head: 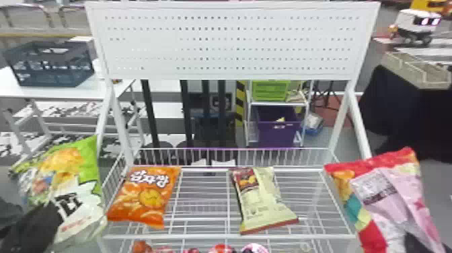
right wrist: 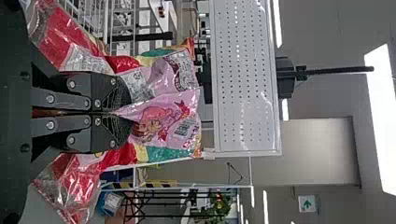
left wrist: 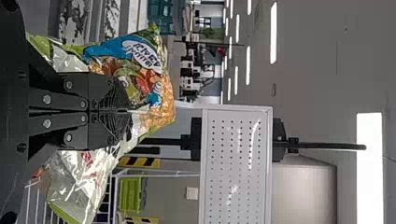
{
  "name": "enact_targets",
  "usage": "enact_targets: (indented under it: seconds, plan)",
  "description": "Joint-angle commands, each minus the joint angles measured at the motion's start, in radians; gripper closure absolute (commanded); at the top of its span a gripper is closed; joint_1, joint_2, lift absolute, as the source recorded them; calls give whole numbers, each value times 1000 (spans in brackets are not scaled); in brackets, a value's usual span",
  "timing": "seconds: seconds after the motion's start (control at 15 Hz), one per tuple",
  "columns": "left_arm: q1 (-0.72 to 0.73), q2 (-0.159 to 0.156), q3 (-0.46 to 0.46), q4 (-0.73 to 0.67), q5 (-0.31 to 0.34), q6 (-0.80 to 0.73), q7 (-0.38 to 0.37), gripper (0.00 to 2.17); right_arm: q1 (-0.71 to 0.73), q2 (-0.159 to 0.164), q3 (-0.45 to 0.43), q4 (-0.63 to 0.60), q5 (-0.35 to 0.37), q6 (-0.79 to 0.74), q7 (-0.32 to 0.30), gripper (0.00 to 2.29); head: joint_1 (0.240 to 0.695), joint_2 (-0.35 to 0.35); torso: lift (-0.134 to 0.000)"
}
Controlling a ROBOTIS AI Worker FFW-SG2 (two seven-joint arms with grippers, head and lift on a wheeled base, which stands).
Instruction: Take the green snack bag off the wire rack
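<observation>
In the head view, the left gripper (head: 55,215) at eight o'clock pinches the green snack bag (head: 89,168). At four, the right gripper (head: 414,243) pinches a pink-and-red bag (head: 395,188).

Bright; ceiling lights (left wrist: 273,32) glowing, glare streaks on pegboard (left wrist: 236,163).

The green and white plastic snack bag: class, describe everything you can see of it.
The green and white plastic snack bag has crinkled, shiny film, food pictures, a blue patch and dark lettering. It tilts in the left gripper, whose closed fingers pinch it, beside the white wire rack's left side. Whether it touches the rack is unclear.
</observation>
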Motion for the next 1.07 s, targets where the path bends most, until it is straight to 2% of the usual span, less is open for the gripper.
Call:
enact_targets:
  seconds: [0.0,1.0]
  plan:
    - [0,-5,-3,-1,0,-1,-5,2145,2,0,0,-3,0,0,0,2236,499,0,0]
    - [-1,-13,-3,-5,0,2,-6,2145,3,2,-1,-2,-3,0,-9,2236,499,0,0]
